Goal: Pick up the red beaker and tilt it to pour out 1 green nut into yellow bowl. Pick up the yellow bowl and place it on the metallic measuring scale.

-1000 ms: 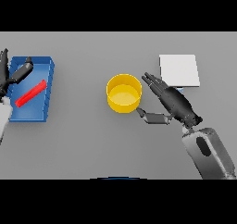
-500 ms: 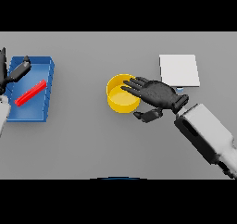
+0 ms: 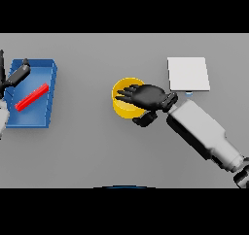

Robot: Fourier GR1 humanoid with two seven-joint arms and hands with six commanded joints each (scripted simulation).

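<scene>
The right hand (image 3: 146, 97) lies over the yellow bowl (image 3: 124, 105), fingers spread flat across the top and thumb curled under the near rim, not gripping yet. The scale (image 3: 188, 74) sits behind this hand's wrist. The left hand (image 3: 13, 77) is far off.

Head view, steeply down over table (image 3: 97, 151)

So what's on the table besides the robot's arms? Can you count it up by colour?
Yellow: 1, the bowl
Red: 1, the beaker, lying in the tray
Blue: 1, the tray
White: 1, the scale
Total: 4
</scene>
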